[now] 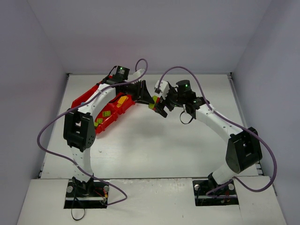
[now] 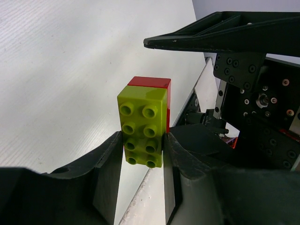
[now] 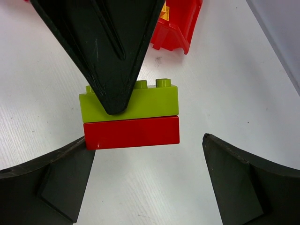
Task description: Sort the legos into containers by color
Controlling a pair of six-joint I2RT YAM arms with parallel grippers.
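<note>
Task is being judged partly done: yellow bricks & green bricks are lying in the tray, which compartments can't be told, but a 2-brick stack isn't yet being split or sorted. The stack is being held above the table, just right of the tray, by the left pincer, narrowed onto its green brick w/ the red brick joined to it. The right pincer is being held wide open astride the red brick, one finger at its end; contact can't be told.
</note>
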